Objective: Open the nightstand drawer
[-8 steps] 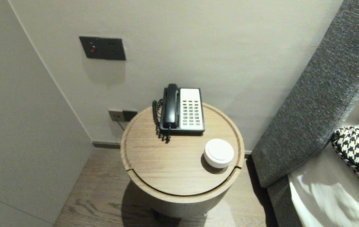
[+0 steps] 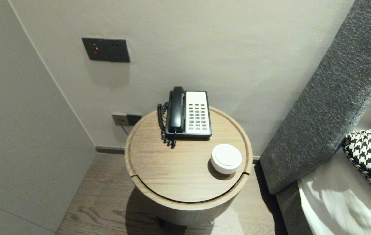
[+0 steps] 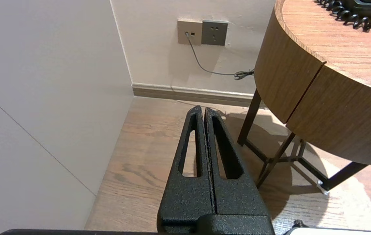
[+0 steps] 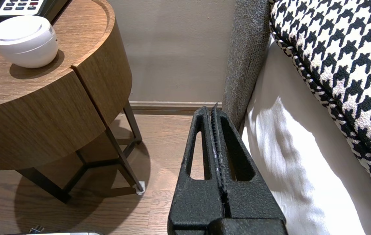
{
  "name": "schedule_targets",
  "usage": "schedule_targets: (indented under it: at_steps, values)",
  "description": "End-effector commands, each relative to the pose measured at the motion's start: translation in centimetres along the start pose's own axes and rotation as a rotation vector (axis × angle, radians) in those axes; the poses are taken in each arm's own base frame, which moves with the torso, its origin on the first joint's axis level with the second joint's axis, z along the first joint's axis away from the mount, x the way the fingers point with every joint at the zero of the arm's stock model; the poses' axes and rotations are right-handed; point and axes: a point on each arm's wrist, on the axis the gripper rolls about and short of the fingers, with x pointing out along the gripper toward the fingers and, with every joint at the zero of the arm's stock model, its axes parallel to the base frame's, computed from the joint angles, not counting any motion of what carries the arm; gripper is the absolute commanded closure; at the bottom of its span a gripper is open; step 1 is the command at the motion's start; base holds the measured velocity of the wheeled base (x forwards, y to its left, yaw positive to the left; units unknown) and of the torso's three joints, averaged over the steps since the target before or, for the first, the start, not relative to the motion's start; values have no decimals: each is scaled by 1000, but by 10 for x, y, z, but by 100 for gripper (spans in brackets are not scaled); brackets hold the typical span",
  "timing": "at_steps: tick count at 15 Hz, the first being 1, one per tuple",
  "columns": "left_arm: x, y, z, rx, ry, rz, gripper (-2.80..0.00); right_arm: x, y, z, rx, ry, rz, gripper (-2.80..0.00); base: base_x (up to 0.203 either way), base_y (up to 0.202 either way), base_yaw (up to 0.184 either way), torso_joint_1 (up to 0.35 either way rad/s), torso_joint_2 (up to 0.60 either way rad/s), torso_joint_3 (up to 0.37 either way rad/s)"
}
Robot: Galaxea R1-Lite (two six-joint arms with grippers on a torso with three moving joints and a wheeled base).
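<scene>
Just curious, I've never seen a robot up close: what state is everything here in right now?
Handset: resting on its cradle.
White pot: lid on, upright on the table.
Wall socket: one cable plugged in.
Left gripper: shut, empty, low beside the table.
Right gripper: shut, empty, between table and bed.

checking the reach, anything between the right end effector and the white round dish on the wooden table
Nothing visible does. The shut right end effector hangs over the floor between the round wooden table and the grey fabric headboard; the white round lidded dish sits by the table's edge on that side.
</scene>
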Motion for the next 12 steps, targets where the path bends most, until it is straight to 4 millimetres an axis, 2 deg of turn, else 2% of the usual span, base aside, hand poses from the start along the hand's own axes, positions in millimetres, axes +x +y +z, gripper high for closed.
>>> schedule_targets:
  at_steps: [1,5,12]
  values:
    - [0,0,0,0,-2,0,0,2,0,-11,-7,35,2,0,0,0,0,0,0,0]
    - [0,0,0,0,-2,0,0,1,0,-9,-12,30,2,0,0,0,0,0,0,0]
    - [0,0,0,0,-2,0,0,-14,1,32,-15,34,9,0,0,0,0,0,0,0]
